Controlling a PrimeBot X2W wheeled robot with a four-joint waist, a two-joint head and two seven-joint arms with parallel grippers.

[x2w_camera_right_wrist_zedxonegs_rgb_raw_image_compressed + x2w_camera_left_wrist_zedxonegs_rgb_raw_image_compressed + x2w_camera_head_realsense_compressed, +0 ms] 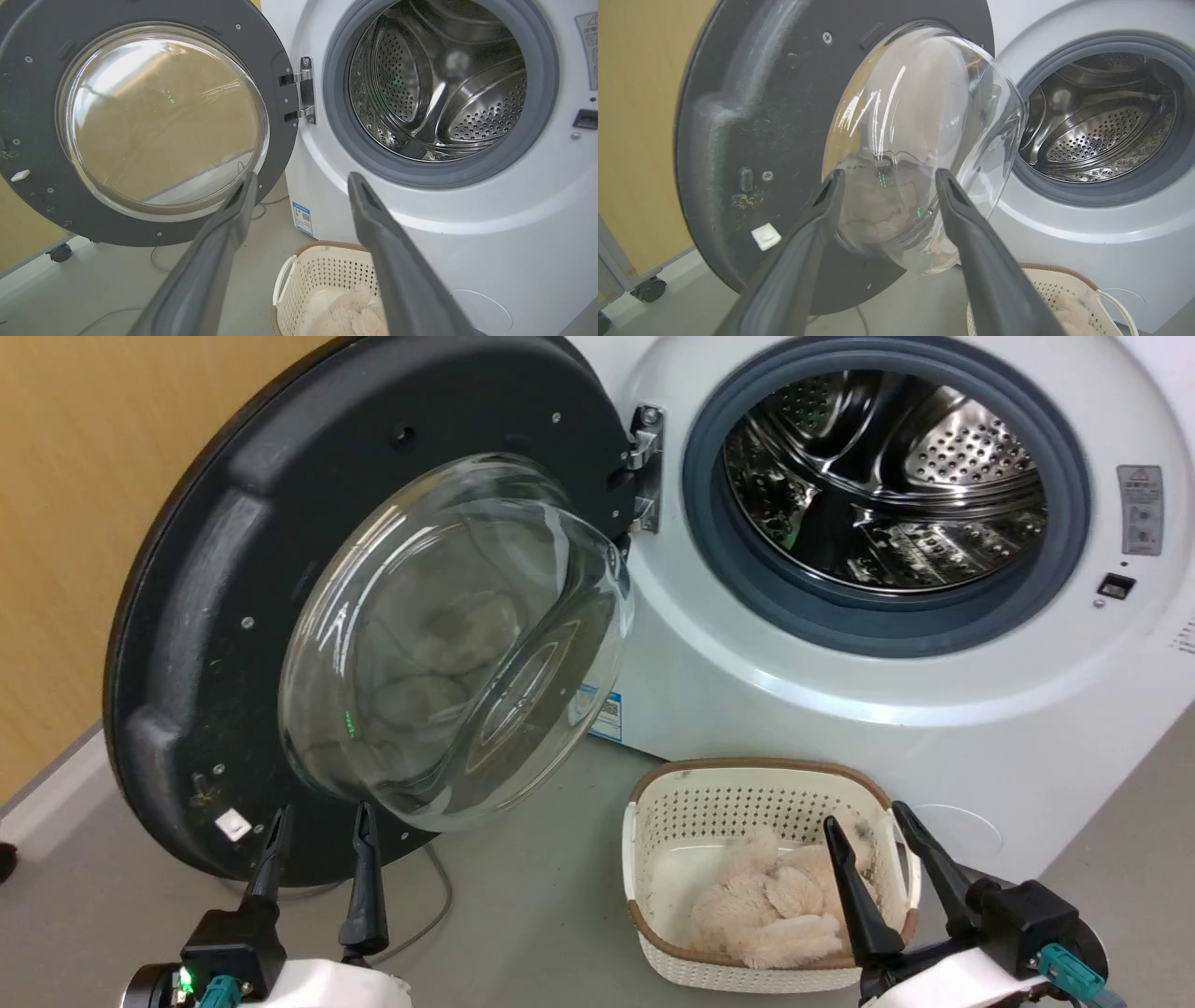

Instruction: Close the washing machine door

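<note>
The washing machine door (233,597), round and black with a bulging glass bowl, stands swung wide open on its metal hinge (644,467) at the left of the white washing machine (840,709). The steel drum (887,476) and grey gasket lie exposed. My left gripper (322,817) is open at the lower left, its tips in front of the door's lower part and just below the glass bowl, apart from them. In the left wrist view the door (752,116) fills the left half beyond the open gripper (889,179). My right gripper (864,817) is open over the basket, and its wrist view shows door (37,116) and machine (467,242).
A cream perforated laundry basket (719,807) with a fluffy beige item (775,905) sits on the grey floor in front of the machine. A thin cable (439,905) lies on the floor under the door. A yellow wall (84,523) stands behind the door, with a castor (649,289) at its foot.
</note>
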